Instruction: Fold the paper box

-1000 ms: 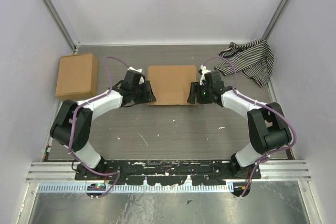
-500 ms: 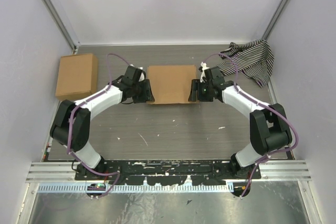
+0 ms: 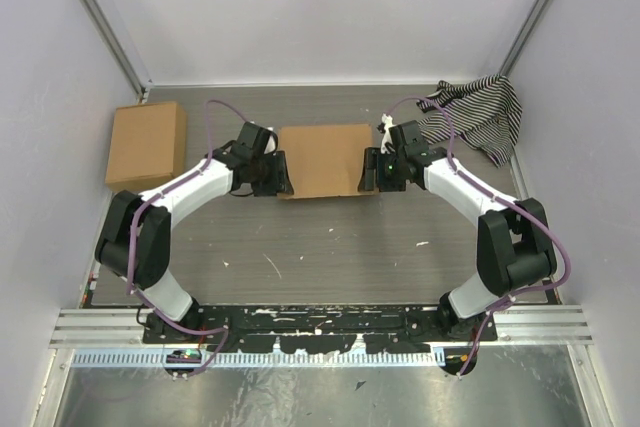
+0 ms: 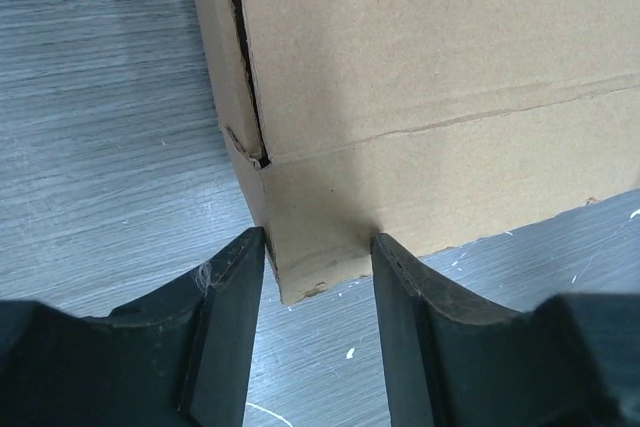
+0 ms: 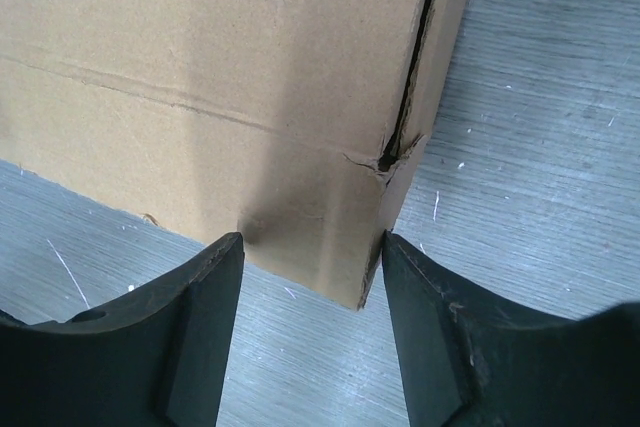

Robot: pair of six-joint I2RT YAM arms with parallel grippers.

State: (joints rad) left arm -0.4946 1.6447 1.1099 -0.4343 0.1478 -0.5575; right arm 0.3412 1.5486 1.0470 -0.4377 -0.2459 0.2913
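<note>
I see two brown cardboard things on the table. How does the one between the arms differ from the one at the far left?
The paper box lies mid-table between the left tool and right tool, each straddling a near corner; the other cardboard box sits alone by the left wall. The paper box looks wider than deep from above; the other looks deeper than wide. Both are plain brown and closed.

Paper box (image 3: 325, 160) between both tools.

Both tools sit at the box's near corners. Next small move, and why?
Probably close both tools a little further, together. Each near corner of the paper box sits between the fingers: left tool, right tool. Fingers touch the cardboard on both sides, so both pinch it; the box lies flat on the table.
</note>
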